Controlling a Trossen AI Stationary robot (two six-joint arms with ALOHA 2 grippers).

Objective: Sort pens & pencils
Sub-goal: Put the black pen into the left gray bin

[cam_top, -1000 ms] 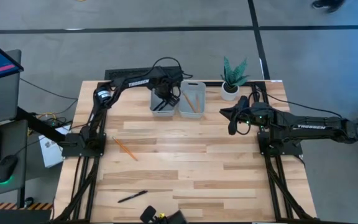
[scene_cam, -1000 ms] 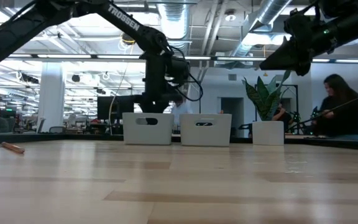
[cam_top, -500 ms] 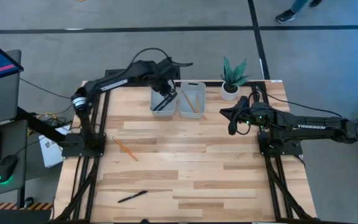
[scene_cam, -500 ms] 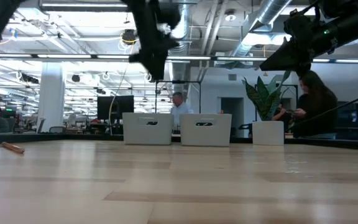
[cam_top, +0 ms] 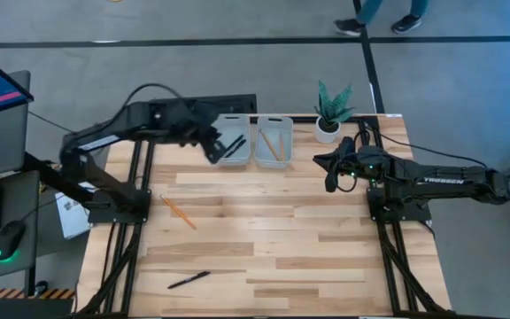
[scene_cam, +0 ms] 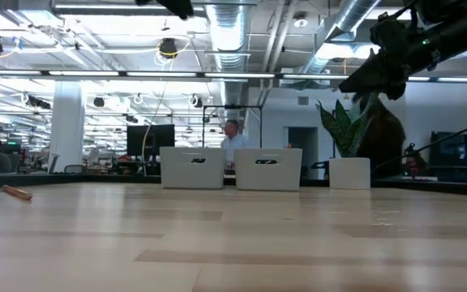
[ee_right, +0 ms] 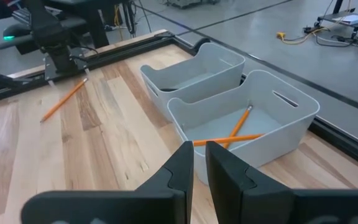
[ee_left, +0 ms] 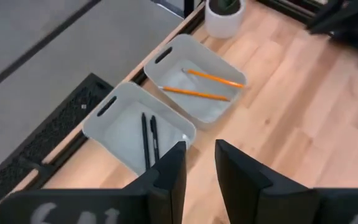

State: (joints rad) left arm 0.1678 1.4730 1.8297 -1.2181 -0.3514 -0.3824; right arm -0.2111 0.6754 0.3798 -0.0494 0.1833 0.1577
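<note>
Wooden tabletop (cam_top: 264,221) lay mostly bare. Left gripper (cam_top: 211,151) hung empty, fingers slightly parted, just beside the left tray (ee_left: 129,127), which held two pens (ee_left: 149,140). Two pencils (ee_left: 207,87) sat in the right tray (ee_left: 197,93) beyond. Well clear of that gripper lay one pencil (cam_top: 178,212) and one pen (cam_top: 189,280). Right gripper (cam_top: 331,174), fingers nearly together, waited near the potted plant (cam_top: 330,111).

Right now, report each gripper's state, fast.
Left gripper: narrowly open, empty, near the pen tray.
Right gripper: nearly shut, empty, waiting beside the pencil tray.
</note>
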